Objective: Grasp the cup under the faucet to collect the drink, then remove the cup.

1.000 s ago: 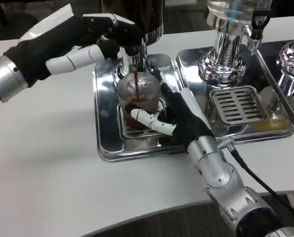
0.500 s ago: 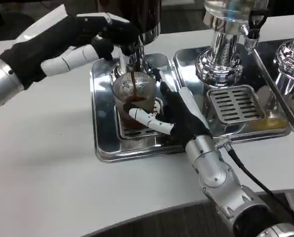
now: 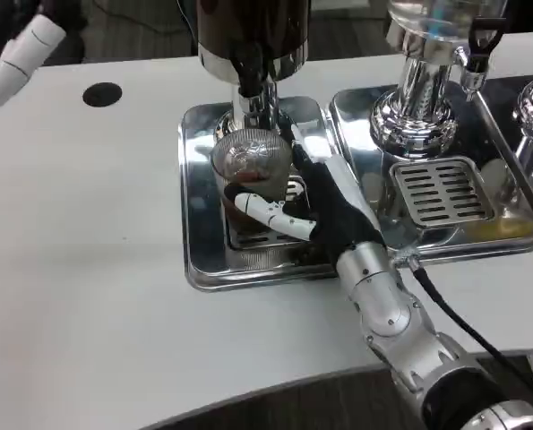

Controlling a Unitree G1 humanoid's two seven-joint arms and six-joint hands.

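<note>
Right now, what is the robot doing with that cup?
The robot's right hand is open around a clear plastic cup standing on the drip tray under the dark drink dispenser's faucet. There is some brown drink in the cup, and no stream is pouring. The left hand is up at the far left corner, off the machine.

Single head-mounted view, angled steeply down and forward onto the near white table (image 3: 96, 269), close range.
</note>
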